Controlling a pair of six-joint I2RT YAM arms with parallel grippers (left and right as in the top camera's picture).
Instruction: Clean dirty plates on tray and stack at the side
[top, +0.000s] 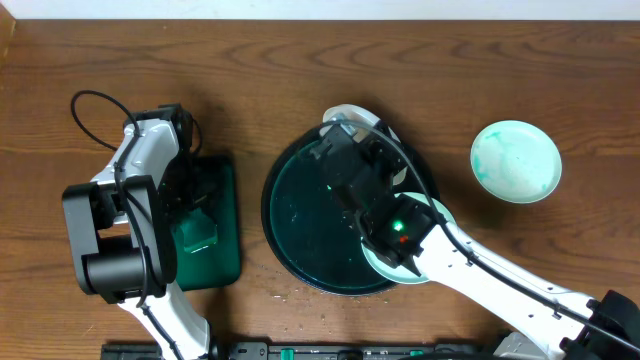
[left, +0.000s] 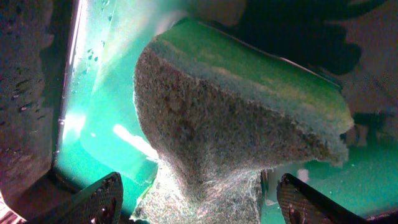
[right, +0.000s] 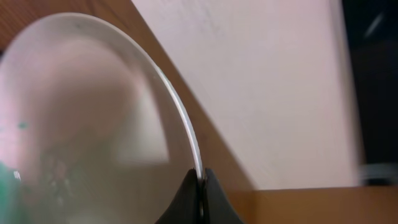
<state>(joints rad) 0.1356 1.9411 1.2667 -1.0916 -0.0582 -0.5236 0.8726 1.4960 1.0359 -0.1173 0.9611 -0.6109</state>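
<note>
At the left edge of the wooden surface (top: 250, 80), the left hand (left: 199, 202) hangs over the small rectangular dark green tray (top: 225, 200). It is released: its fingers (left: 93, 202) stand wide on either side of the green sponge (left: 236, 124), with a thin gap on each side. The sponge lies tilted in the wet tray, its rough grey-brown face turned to the wrist camera.

In the middle sits the large round tray (top: 300, 220), its dark floor showing a few specks. The right arm reaches across it from the lower right. The right hand (right: 200, 193) is clenched on the rim of the white plate (right: 93, 112), which juts out beyond the fingertips at the tray's far edge. Whether that plate touches the tray cannot be told.

A pale mint plate (top: 385, 268) lies under the right arm at the tray's near right edge, mostly hidden. Well apart to the right, a second mint plate (top: 516, 161) with green smears rests on the bare surface.
</note>
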